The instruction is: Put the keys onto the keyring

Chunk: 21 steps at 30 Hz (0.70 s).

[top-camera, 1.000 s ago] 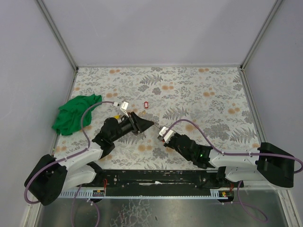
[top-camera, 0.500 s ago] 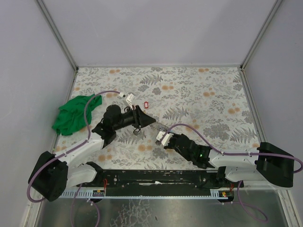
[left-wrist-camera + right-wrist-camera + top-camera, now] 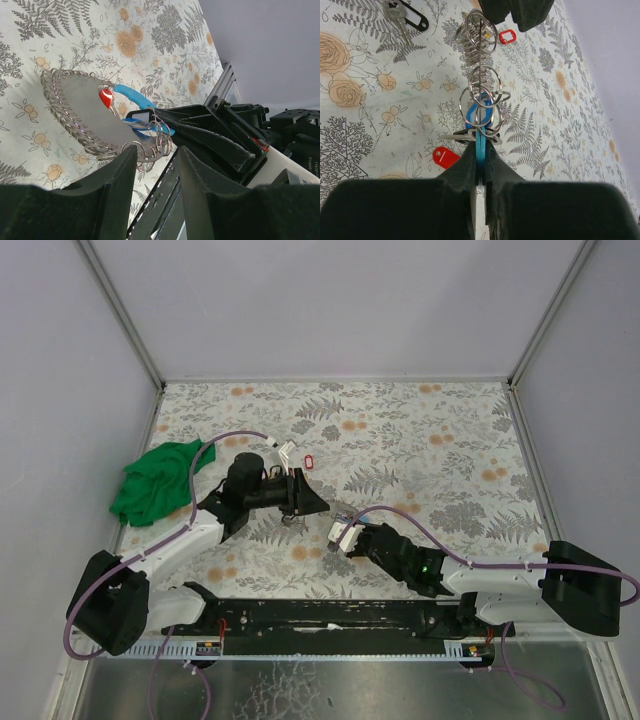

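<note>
The keyring (image 3: 479,80) is a thin metal plate edged with several split rings (image 3: 80,107), hanging between the two grippers. My right gripper (image 3: 480,150) is shut on a blue key tag (image 3: 481,132) that hangs in those rings, with a flat key blade (image 3: 455,136) beside it. A second blue tag (image 3: 132,95) and a red tag (image 3: 105,97) show past the plate. My left gripper (image 3: 156,152) sits at the plate's other end, jaws apart, with the nearest rings (image 3: 145,155) against its left fingertip. In the top view the grippers (image 3: 320,508) (image 3: 338,530) nearly meet.
A red tag (image 3: 445,156) hangs from the keyring beside the right gripper. A key with a black tag (image 3: 410,17) lies to the left. A small red tag (image 3: 308,461) lies farther back. A green cloth (image 3: 155,480) is bunched at the left edge.
The left arm has swung its wrist farther from its base and turned, its fingertips staying at the keyring. The right gripper has stayed in place, still holding the blue tag.
</note>
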Available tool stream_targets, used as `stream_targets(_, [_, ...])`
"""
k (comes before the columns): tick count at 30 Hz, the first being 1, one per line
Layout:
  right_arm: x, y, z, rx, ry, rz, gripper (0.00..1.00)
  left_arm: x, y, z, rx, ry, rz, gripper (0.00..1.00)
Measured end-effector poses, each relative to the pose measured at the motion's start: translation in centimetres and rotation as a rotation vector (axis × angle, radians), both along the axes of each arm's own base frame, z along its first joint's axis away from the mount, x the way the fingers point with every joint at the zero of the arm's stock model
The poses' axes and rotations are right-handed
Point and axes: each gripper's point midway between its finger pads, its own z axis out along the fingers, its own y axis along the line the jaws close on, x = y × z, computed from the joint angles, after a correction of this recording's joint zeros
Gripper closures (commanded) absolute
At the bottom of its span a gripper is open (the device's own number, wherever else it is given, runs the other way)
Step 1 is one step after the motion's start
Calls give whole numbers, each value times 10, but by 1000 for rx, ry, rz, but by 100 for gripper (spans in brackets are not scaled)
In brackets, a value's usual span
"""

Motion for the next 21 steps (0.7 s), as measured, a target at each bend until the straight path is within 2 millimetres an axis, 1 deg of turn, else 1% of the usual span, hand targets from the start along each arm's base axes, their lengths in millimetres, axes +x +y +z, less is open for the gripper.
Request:
stream_targets(6, [0,0,-1,-11,-4,4,100,-2,2,-3,26,16,-7,63])
stream_targets(17, [0,-1,-1,-15,-6,4,100,-11,1,1,23,22,-53,66])
stream_targets(21, [0,-1,-1,-10,-3,1,100,-14,4,7,19,10,-49,61])
